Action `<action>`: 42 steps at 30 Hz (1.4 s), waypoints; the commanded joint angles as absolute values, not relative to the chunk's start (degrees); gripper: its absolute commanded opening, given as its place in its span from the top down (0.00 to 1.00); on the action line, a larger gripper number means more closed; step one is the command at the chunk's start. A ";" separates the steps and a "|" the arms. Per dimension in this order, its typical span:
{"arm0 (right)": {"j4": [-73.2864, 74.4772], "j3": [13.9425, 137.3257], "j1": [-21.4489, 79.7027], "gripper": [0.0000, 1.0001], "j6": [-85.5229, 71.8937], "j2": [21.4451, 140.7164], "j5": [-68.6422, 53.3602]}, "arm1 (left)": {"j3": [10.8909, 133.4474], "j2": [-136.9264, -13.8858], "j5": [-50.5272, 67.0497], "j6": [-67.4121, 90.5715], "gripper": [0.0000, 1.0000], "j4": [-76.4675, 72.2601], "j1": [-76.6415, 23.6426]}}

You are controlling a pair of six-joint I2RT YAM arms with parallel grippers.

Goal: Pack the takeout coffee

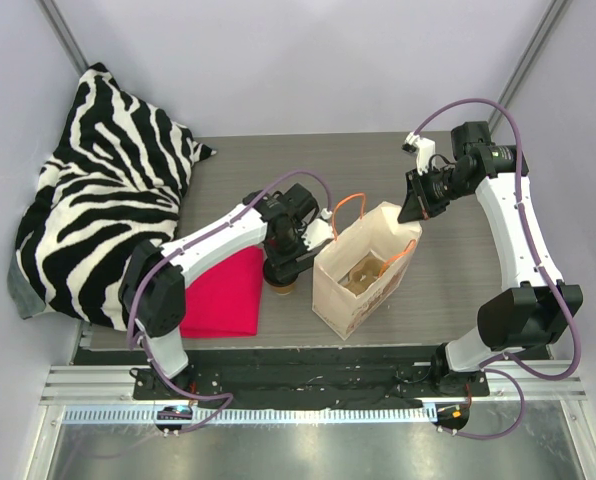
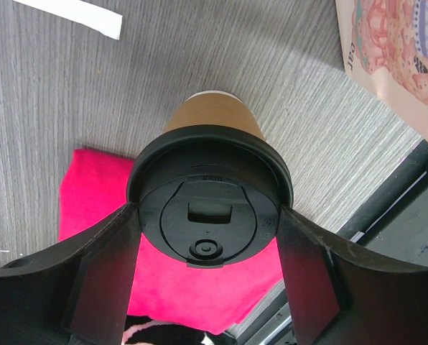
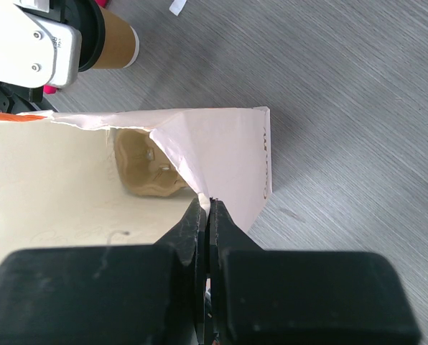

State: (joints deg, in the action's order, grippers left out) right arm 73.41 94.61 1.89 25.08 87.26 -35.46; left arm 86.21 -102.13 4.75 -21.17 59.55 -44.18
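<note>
L gripper [image 2: 207, 212] sits over the coffee cup [image 2: 212, 118], one finger each side of the black lid [image 2: 208, 233], both right at the lid rim; can't tell if they actually press or just flank it, so grip unconfirmed. R gripper [image 3: 207, 210] is clenched on the top edge of the kraft bag [image 3: 225, 147], pinching the paper and holding the mouth open. Cup is upright on the table [image 1: 458, 280], outside the bag, near its left side and just beside the red cloth [image 1: 228, 295]. Not packed yet. Pulp carrier [image 3: 143, 172] visible down inside the bag. Risks, my read: fingers are level w/ the lid rather than the cup body, so a lift could pop the lid off or let the tapered cup slide out under it. An off-centre squeeze could tip the cup toward the cloth. Bag mouth looks narrow and creased at the pinch; if the R pinch slips, the paper folds in and blocks entry. Orange handles [image 1: 350, 205] could snag the cup or L fingers on the way in. Cup also needs to land in a carrier well, else it leans inside the bag
</note>
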 commanded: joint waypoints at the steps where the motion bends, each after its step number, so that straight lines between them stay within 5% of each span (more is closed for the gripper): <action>1: 74.00 96.50 2.20 0.99 25.13 87.10 -36.30 | 85.17 -99.76 4.57 -20.13 0.33 59.32 -44.21; 3: 74.88 97.03 2.11 0.99 26.27 87.36 -36.82 | 85.43 -98.36 5.09 -19.69 0.38 59.94 -44.03; 6: 76.20 97.73 2.11 0.76 27.07 87.71 -37.97 | 85.69 -95.89 6.24 -18.81 0.46 60.99 -43.51; 9: 76.20 98.26 2.11 0.67 26.98 87.80 -37.79 | 87.09 -93.44 8.34 -17.41 0.54 63.10 -42.19; 13: 76.11 98.53 2.11 0.65 26.72 88.15 -37.18 | 90.87 -90.62 10.90 -15.74 0.63 67.22 -38.86; 20: 75.76 98.52 2.37 0.98 26.19 88.50 -37.53 | 103.16 -86.66 13.62 -16.17 0.71 74.96 -34.28; 30: 73.92 98.44 4.66 0.99 24.08 87.45 -38.41 | 145.35 -94.13 20.21 -14.32 0.73 85.96 -36.28; 42: 75.32 100.20 7.38 0.99 25.13 87.63 -40.60 | 140.81 -93.51 10.91 -25.83 0.73 75.50 -59.93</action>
